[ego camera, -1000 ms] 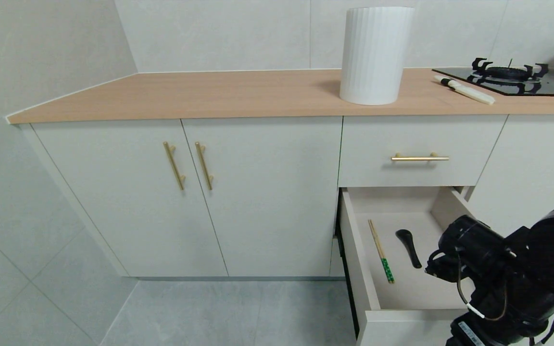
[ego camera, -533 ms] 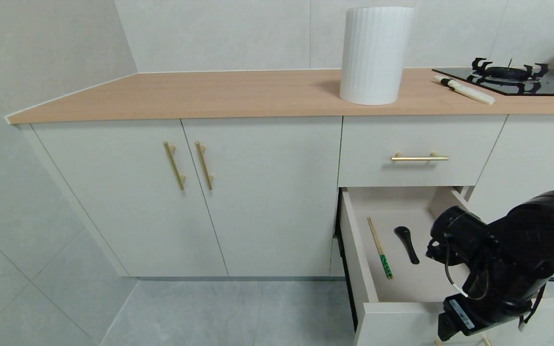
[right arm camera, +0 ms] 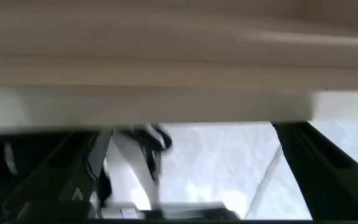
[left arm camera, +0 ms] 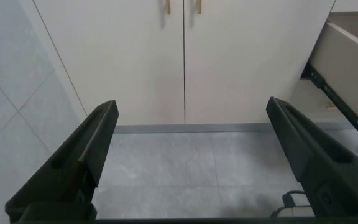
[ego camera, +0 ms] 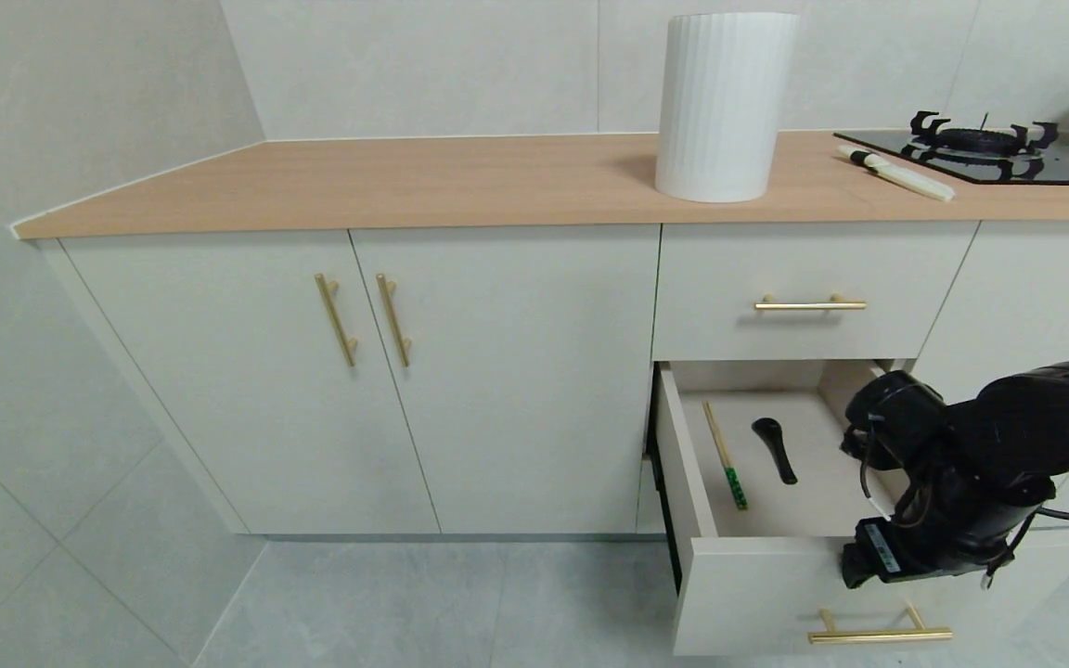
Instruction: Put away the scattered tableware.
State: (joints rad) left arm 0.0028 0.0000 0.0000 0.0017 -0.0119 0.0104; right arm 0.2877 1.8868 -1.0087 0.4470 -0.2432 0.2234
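The lower drawer (ego camera: 757, 594) stands partly pulled out, its brass handle (ego camera: 878, 635) showing at the front. Inside lie a pair of wooden chopsticks with green ends (ego camera: 725, 455) and a black spoon (ego camera: 776, 450), side by side on the drawer floor. My right gripper (ego camera: 873, 561) is at the top edge of the drawer front, on its right part; in the right wrist view the right gripper (right arm camera: 191, 180) is open, with that pale edge close before it. My left gripper (left arm camera: 191, 109) hangs open and holds nothing, low over the floor, facing the double cupboard doors (left arm camera: 182, 37).
On the wooden counter stand a tall white ribbed container (ego camera: 725, 107), a pale sheathed knife (ego camera: 896, 172) and a black gas hob (ego camera: 998, 148). The upper drawer (ego camera: 810, 304) is closed. The open drawer's side (left arm camera: 347, 56) juts out near my left arm.
The drawer has slid back into the cabinet, so less of its inside shows and its handle has come into view. My right arm has moved forward with the drawer front.
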